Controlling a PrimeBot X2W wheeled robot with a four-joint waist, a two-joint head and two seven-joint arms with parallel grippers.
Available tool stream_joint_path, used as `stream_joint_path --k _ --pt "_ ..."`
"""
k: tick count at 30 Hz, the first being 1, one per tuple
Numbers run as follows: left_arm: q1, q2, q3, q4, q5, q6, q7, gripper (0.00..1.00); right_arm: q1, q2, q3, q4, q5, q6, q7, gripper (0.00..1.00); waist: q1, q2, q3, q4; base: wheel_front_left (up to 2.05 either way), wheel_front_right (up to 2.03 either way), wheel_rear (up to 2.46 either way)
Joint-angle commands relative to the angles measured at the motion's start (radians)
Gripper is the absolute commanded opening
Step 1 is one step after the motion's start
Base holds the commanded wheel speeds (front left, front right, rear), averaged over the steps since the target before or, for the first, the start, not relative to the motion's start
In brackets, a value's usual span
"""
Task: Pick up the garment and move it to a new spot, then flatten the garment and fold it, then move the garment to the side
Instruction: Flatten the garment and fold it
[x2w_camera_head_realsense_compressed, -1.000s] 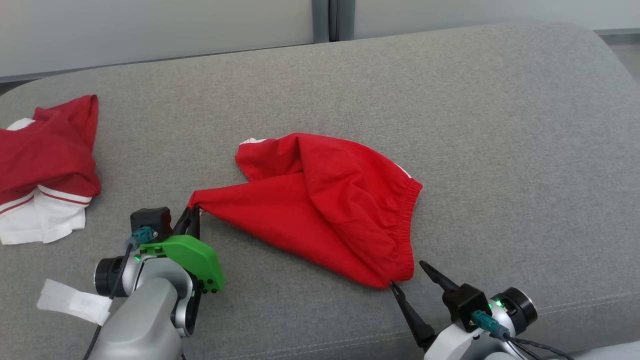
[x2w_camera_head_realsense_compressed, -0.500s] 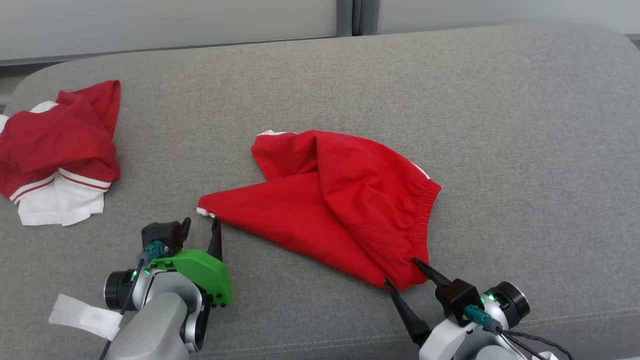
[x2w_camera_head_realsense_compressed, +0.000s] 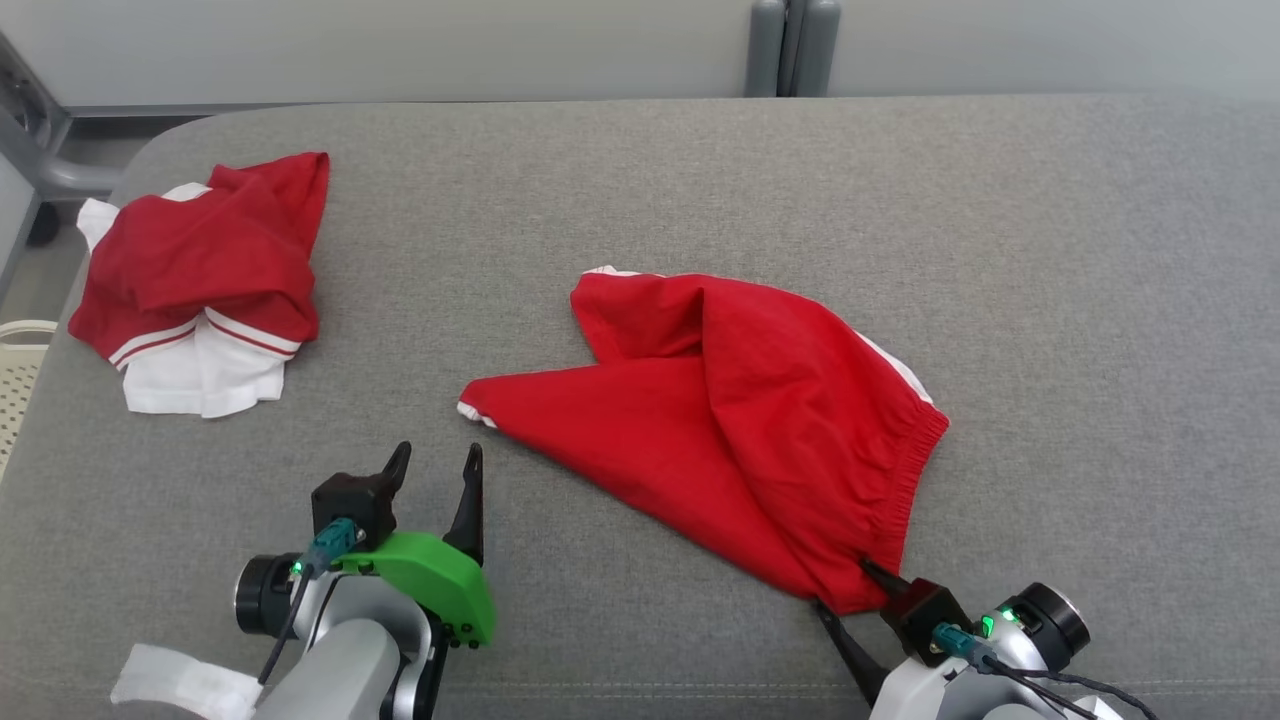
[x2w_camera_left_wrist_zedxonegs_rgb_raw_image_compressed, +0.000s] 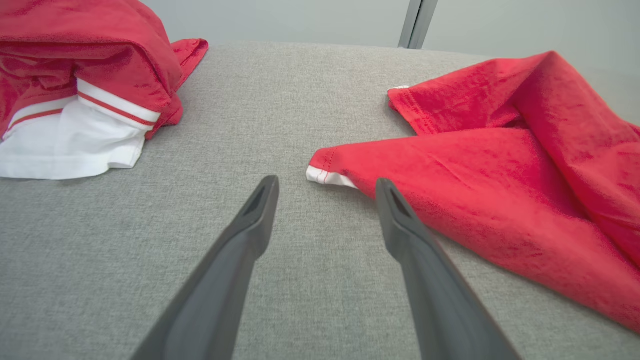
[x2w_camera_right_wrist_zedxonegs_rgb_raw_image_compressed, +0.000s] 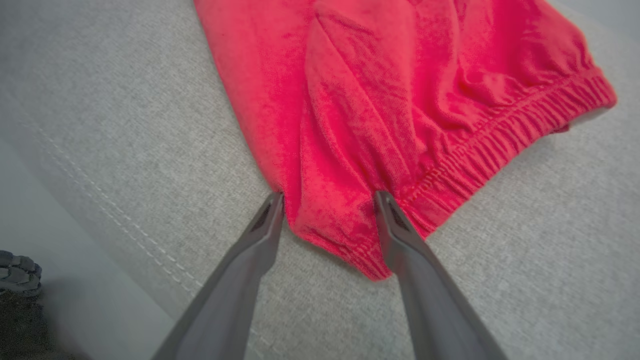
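- While both arms sit at the near edge of the grey couch (x2w_camera_head_realsense_compressed: 1050, 300), the red shorts (x2w_camera_head_realsense_compressed: 740, 420) lie half-folded near its middle. The elastic waistband (x2w_camera_head_realsense_compressed: 905, 470) is to the right, and a white-trimmed leg hem (x2w_camera_head_realsense_compressed: 478, 408) points left.
- The left gripper (x2w_camera_head_realsense_compressed: 438, 450) stands wide and empty, its fingers just near of that hem corner and apart from it.
- The right gripper (x2w_camera_head_realsense_compressed: 845, 585) is also spread wide. Its fingers straddle the near corner of the waistband, with cloth between them but nothing pinched.
- The shorts look like light, soft knit cloth. I expect them to sag, drape and drag along the couch fabric rather than slide, so lifting by one point would probably bunch them.
- The best holds seem to be the gathered waistband corner, which is thicker and gives more to bite on, and the stitched hem corner opposite. Pulling the two apart should spread the cloth flat.
- A second red-and-white garment (x2w_camera_head_realsense_compressed: 200, 290) lies heaped at the far left, well apart from the shorts.
- I can read no brand, label or print on the shorts. A white paper tag (x2w_camera_head_realsense_compressed: 175, 682) on the left arm shows no legible writing.
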Motion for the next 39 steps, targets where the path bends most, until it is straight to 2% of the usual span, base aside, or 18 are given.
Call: stream_joint_path --k 1,3,5,6,10,15,18,22,26,30,34,39 --pt "0.034 0.014 0.002 -0.031 0.011 0.011 -0.003 1.00 -0.016 -0.007 0.000 0.016 -0.006 -0.001 0.006 0.48 0.0000 0.0000 -0.021 0.030 0.00 0.00 0.00" --pt "0.065 0.026 0.002 -0.081 0.024 0.023 -0.003 1.00 -0.027 -0.015 0.013 0.036 -0.010 -0.001 0.015 0.32 0.0000 0.0000 -0.030 0.044 0.00 0.00 0.00" --pt "0.097 0.040 0.004 -0.133 0.033 0.040 -0.003 1.00 -0.039 -0.018 0.022 0.043 0.013 -0.001 0.015 0.07 0.0000 0.0000 -0.039 0.057 0.00 0.00 0.00" --pt "0.112 0.047 0.004 -0.156 0.035 0.048 -0.003 1.00 -0.046 -0.022 0.029 0.043 0.027 -0.001 0.016 0.00 0.0000 0.0000 -0.044 0.063 0.00 0.00 0.00" --pt "0.162 0.076 0.003 -0.248 0.042 0.078 0.003 1.00 -0.071 -0.059 0.075 -0.002 0.111 -0.001 0.039 0.00 0.0000 0.0000 -0.061 0.078 0.00 0.00 0.00" --pt "0.218 0.110 -0.002 -0.362 0.046 0.119 0.029 1.00 -0.110 -0.147 0.138 -0.177 0.293 -0.001 0.155 0.00 0.0000 0.0000 -0.083 0.086 0.00 0.00 0.00" --pt "0.235 0.121 -0.002 -0.403 0.045 0.133 0.037 1.00 -0.135 -0.195 0.124 -0.287 0.414 -0.001 0.242 0.00 0.0000 0.0000 -0.087 0.088 0.00 0.00 0.00" --pt "0.244 0.131 -0.001 -0.442 0.046 0.147 0.045 1.00 -0.171 -0.215 0.030 -0.366 0.557 -0.001 0.354 0.00 0.0000 0.0000 -0.085 0.091 0.00 0.00 0.00" --pt "0.239 0.134 -0.003 -0.463 0.049 0.151 0.050 1.00 -0.198 -0.190 -0.066 -0.342 0.646 -0.001 0.449 0.00 0.0000 0.0000 -0.076 0.101 0.00 0.00 0.00" --pt "0.210 0.134 -0.010 -0.487 0.055 0.146 0.057 1.00 -0.268 -0.165 -0.184 -0.208 0.710 -0.001 0.559 0.00 0.0000 0.0000 -0.044 0.131 0.00 0.00 0.00" --pt "0.191 0.134 -0.016 -0.493 0.059 0.142 0.061 1.00 -0.343 -0.153 -0.242 -0.081 0.732 -0.001 0.620 0.00 0.0000 0.0000 -0.017 0.161 0.00 0.00 0.00" --pt "0.168 0.126 -0.023 -0.496 0.063 0.134 0.061 1.00 -0.438 -0.161 -0.267 0.044 0.714 -0.001 0.661 0.00 0.0000 0.0000 0.014 0.197 0.00 0.00 0.00"
